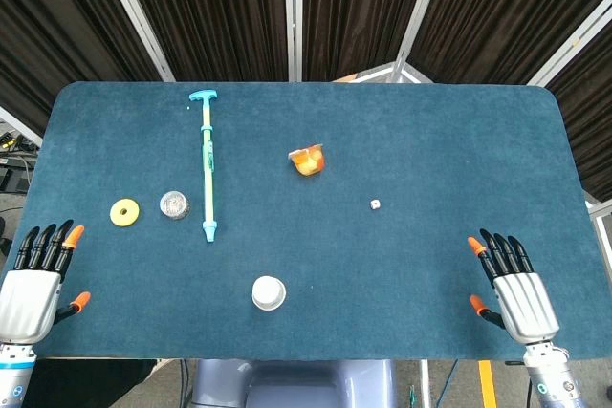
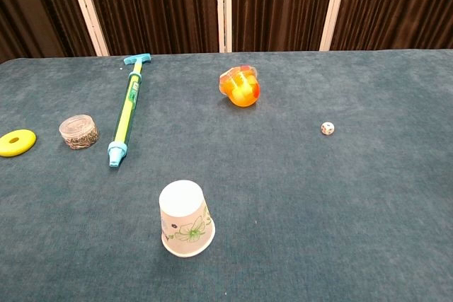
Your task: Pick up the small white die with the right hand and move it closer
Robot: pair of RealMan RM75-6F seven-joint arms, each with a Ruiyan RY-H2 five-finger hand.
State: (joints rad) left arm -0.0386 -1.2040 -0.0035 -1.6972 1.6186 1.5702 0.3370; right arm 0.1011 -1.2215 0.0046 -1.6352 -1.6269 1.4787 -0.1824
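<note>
The left robot hand (image 1: 33, 284) and the right robot hand (image 1: 512, 284) hover over the near corners of the blue surface (image 1: 430, 140), palms down, fingers stretched out and apart, holding nothing. Neither shows in the chest view.

Between them, near the front edge, a paper cup (image 2: 185, 218) stands upside down. Farther back on the right, the die (image 2: 327, 128) sits alone on the cloth, well apart from the right robot hand and everything else.

On the left, a yellow ring (image 2: 17, 142) lies flat, with a small clear jar (image 2: 78, 131) near it. Just beside the jar, a green and yellow pump (image 2: 127, 109) runs from near to far, its T-handle at the far end. Past the middle, an orange toy (image 2: 241, 85) lies on its side.
</note>
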